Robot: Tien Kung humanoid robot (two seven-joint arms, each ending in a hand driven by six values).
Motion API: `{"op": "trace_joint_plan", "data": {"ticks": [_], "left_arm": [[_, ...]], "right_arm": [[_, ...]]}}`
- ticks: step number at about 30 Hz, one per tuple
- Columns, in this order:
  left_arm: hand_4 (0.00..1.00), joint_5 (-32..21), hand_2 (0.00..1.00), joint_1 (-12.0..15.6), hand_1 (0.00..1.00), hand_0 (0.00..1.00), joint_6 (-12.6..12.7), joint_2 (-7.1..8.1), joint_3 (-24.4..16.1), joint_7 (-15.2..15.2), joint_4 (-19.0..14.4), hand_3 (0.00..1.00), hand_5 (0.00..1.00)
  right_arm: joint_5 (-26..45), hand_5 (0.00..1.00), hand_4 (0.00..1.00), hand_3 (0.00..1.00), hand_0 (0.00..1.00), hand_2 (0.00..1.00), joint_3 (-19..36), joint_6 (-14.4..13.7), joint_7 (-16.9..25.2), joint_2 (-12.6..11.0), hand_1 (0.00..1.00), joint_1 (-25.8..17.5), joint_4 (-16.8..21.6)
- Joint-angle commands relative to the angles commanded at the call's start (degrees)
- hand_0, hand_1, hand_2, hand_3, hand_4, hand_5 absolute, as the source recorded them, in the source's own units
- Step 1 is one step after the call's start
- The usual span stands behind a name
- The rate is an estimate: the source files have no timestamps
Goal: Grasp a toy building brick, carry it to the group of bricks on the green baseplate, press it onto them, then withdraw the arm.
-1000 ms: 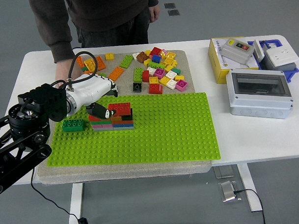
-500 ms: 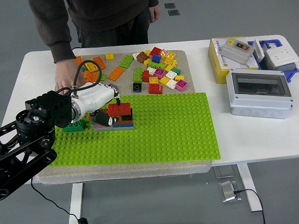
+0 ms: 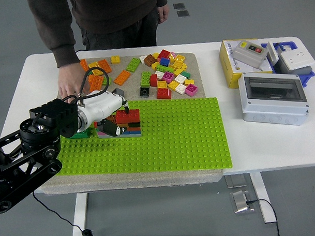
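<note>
The green baseplate (image 3: pixel 188 134) lies on a beige mat. On its left part stands a stack of bricks (image 3: pixel 130 129) in several colours, topped by a red brick (image 3: pixel 129 116). My left hand (image 3: pixel 117 116), white with black fingers, is right at the stack's left side. One finger lies over the red brick's top edge and the thumb (image 3: pixel 110 128) curls below its left end, so the hand is still open around it. A dark green brick (image 3: pixel 79 134) on the plate is mostly hidden under my forearm. The right arm is out of view.
Loose bricks (image 3: pixel 167 71) are scattered over the mat behind the plate. A person stands at the far side with one hand (image 3: pixel 69 85) resting on the mat's left corner. A grey enclosure (image 3: pixel 274 99), a yellow box (image 3: pixel 237 64) and a blue bin (image 3: pixel 294 58) stand at the right.
My left arm has swung right and in over the plate, bringing the hand tight against the stack. The dark green brick, in full view before, is now mostly covered by the forearm.
</note>
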Motion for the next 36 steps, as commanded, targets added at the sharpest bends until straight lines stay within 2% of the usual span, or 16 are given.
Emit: {"op": "trace_joint_plan", "data": {"ticks": [8, 25, 36], "left_arm": [[0.716, 0.05, 0.913, 0.19, 0.937, 0.958, 0.05, -0.17, -0.01, 0.05, -0.19, 0.708, 0.373], [0.710, 0.59, 0.911, 1.62, 0.934, 0.957, 0.12, -1.97, -1.43, 0.58, -0.71, 0.705, 0.373], [0.706, 0.59, 0.911, 1.75, 0.935, 0.958, -0.04, -2.04, -1.56, 0.72, -0.48, 0.703, 0.372]], "right_arm": [[0.01, 0.998, 0.633, 0.773, 0.628, 0.669, 0.14, 0.03, 0.01, 0.08, 0.587, -0.06, 0.00], [0.28, 0.998, 0.632, 0.774, 0.630, 0.670, 0.18, 0.08, 0.10, 0.34, 0.586, -0.22, 0.00], [0.71, 0.998, 0.633, 0.775, 0.630, 0.670, -0.08, 0.11, 0.22, 0.46, 0.586, -0.24, 0.00]]}}
